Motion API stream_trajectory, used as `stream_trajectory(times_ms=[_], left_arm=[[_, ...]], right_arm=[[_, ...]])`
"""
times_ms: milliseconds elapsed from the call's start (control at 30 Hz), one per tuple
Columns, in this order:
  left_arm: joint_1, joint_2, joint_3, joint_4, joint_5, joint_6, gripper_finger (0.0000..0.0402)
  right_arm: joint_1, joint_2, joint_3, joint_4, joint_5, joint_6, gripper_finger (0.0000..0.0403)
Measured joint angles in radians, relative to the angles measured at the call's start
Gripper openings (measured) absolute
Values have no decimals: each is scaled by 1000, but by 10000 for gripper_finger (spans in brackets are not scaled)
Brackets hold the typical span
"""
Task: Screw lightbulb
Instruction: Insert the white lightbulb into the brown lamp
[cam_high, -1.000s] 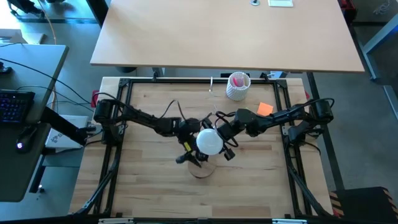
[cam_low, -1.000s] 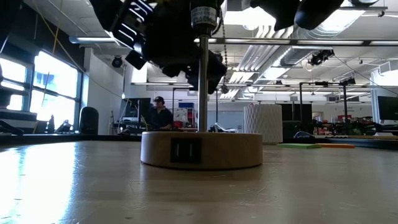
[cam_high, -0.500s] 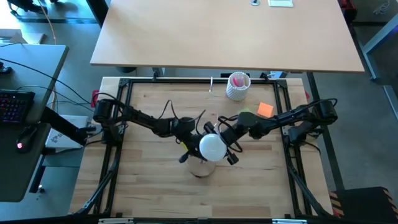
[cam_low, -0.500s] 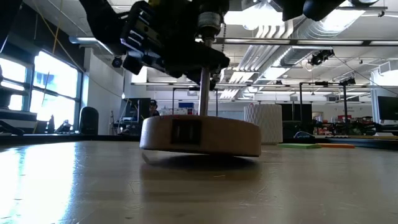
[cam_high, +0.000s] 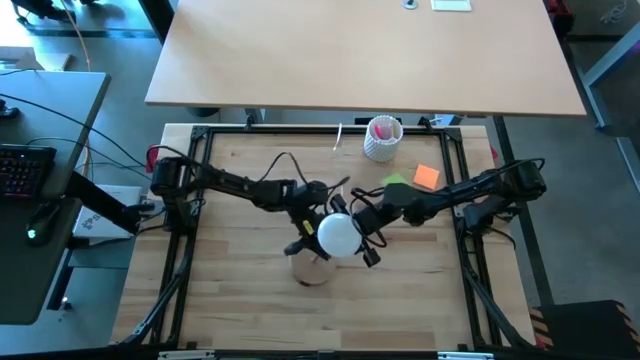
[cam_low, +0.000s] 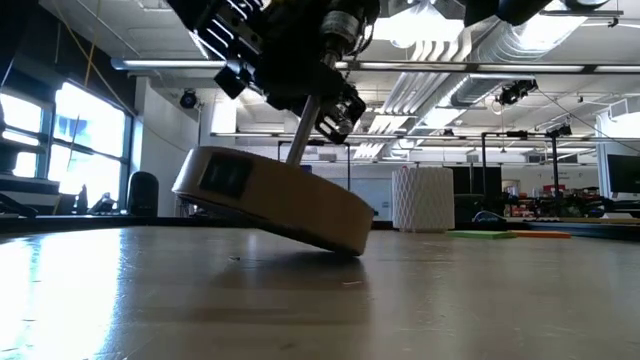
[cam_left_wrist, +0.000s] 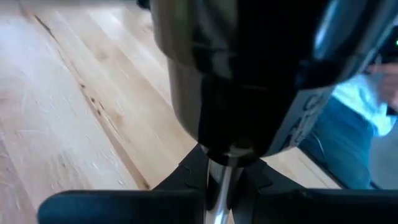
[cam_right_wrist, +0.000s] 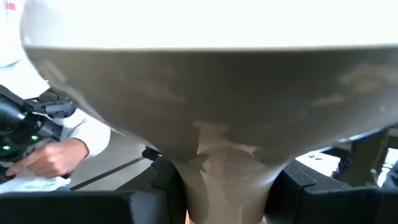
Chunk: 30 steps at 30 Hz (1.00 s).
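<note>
The white lightbulb (cam_high: 337, 236) sits mid-table, over the round wooden stand (cam_high: 311, 273). Its globe fills the right wrist view (cam_right_wrist: 205, 93). The stand (cam_low: 270, 205) is tipped, resting on one lower edge (cam_low: 348, 246), and its metal stem (cam_low: 301, 138) slants up to the black socket (cam_left_wrist: 236, 74). My left gripper (cam_high: 308, 230) is shut on that stem. My right gripper (cam_high: 360, 238) is shut on the bulb. Whether the bulb's base sits in the socket is hidden. My left gripper pinches the stand's thin metal stem (cam_left_wrist: 222, 184) between its two fingers, just under the black socket. It comes from the table's left, slanting down, and the fingers lie across the stem. The stand hangs tilted from the hold with one edge on the table. My right gripper holds the bulb's narrow neck (cam_right_wrist: 219, 174) between its two fingers (cam_right_wrist: 149, 205), which stand on either side below the globe. It comes about level from the table's right. The globe is uppermost and clear of the table.
A white perforated cup (cam_high: 383, 138) stands at the far edge and shows behind the stand (cam_low: 422, 198). Orange (cam_high: 426, 176) and green (cam_high: 397, 183) pads lie far right. A black frame (cam_high: 190, 240) rims the table. A person's hand (cam_right_wrist: 50, 155) shows beyond it.
The wooden stand has tipped from flat on the table. One side has lifted well clear while the opposite lower edge stays down, and the stem now slants. My left gripper on the stem has risen a little and turned.
</note>
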Motion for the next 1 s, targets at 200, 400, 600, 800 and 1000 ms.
stream_trajectory(times_ms=[200, 400, 600, 800, 1000], left_arm=[[-15, -40, 10, -74, -92, 41, 24], [-15, -29, 15, -27, -161, 76, 24], [3, 31, 19, 86, -214, 129, 47], [31, 52, 14, 80, -160, 100, 75], [54, 45, -67, 142, -110, 80, 89]], right_arm=[[51, -137, -165, 71, 201, -35, 142], [63, -168, -339, 356, 333, 16, 142], [65, -169, -375, 416, 364, 10, 142], [65, -169, -372, 401, 364, 9, 142], [65, -169, -372, 386, 364, 9, 142]])
